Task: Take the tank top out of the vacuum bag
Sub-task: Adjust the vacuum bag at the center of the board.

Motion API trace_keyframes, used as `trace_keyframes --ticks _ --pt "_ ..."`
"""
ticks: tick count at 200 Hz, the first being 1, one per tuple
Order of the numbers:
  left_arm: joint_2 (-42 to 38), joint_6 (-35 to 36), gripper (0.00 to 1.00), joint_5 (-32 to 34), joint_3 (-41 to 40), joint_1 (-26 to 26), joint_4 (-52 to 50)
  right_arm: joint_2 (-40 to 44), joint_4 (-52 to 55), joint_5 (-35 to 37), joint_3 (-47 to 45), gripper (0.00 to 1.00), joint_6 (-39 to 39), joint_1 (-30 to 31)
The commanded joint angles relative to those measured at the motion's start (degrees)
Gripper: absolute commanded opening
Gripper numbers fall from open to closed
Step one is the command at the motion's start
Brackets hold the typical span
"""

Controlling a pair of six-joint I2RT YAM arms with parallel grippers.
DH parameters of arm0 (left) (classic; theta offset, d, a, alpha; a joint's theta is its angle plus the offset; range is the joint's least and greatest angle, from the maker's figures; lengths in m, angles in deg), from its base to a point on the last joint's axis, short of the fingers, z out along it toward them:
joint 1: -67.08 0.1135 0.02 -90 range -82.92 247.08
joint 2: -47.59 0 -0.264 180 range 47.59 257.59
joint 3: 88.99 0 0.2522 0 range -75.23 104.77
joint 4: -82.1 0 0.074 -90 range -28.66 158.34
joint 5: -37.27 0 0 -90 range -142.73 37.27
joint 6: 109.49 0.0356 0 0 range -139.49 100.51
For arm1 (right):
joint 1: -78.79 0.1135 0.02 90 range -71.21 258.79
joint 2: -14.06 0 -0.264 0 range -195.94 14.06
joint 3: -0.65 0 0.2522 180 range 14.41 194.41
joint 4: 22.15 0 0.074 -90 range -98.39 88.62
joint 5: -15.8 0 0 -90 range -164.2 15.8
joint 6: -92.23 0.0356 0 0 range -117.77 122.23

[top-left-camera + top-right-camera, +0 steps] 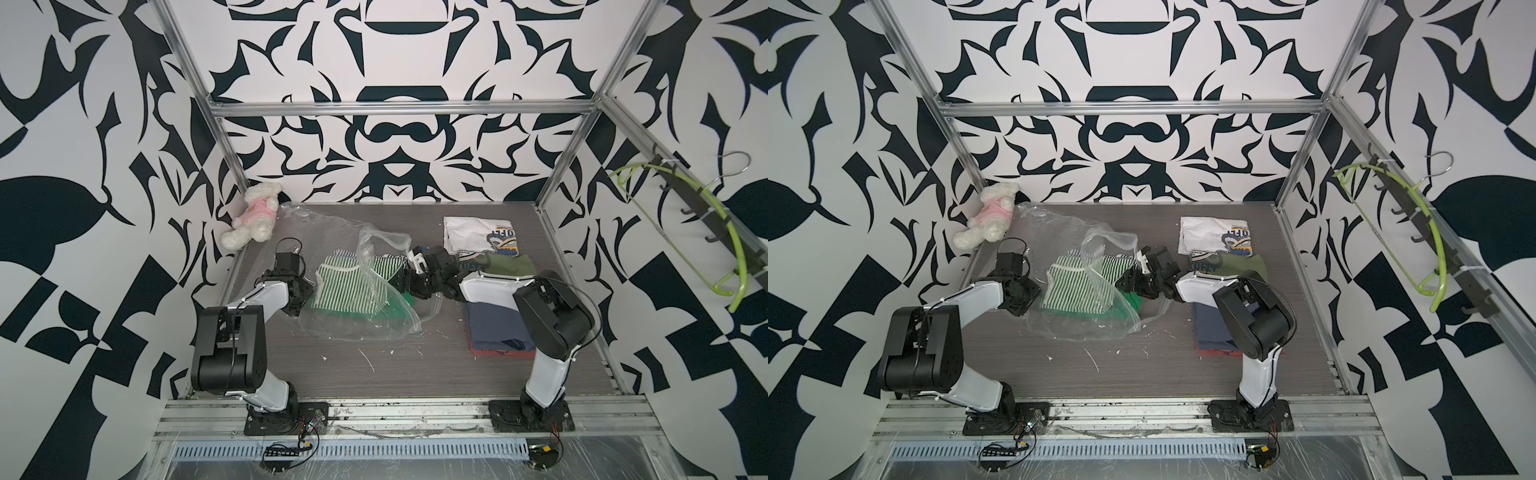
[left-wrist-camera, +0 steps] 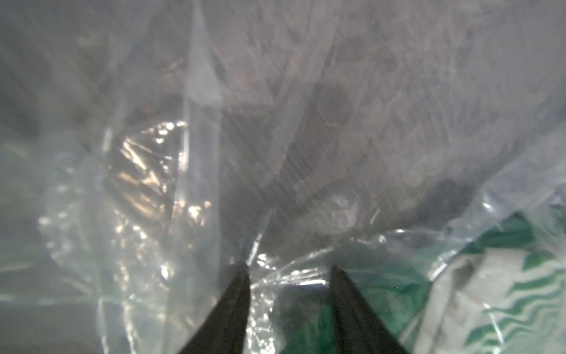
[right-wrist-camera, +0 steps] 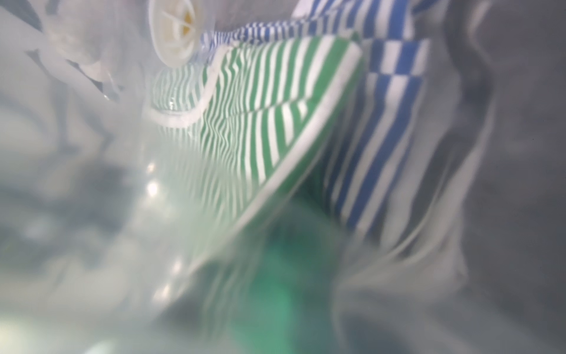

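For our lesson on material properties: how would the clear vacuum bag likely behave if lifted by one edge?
Probably floppy: the vacuum bag lies crumpled, with loose creased folds. Likely light, since it is thin film showing the striped top through it. Possibly slippery, given its glossy glints in the left wrist view.

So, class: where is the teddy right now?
In both top views the teddy lies at the far left corner of the table, just left of the bag's far edge.
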Motion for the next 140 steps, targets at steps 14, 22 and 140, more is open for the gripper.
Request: trace_keyframes --ticks 14,22,140 --pt "2.71 -2.46 0.02 -1.78 -3.79 0.36 1.3 0.6 -2.97 -2.19 1.77 0.53 0.67 0.86" --pt "2.65 -2.76 0.0 -1.71 -4.2 0.32 1.68 1.11 -2.98 -1.98 1.42 0.36 0.67 0.79" --pt "2.27 -3.92 0.0 0.05 -7.57 5.48 2.52 21.52 10.92 11.18 -10.74 0.0 -3.67 -1.04"
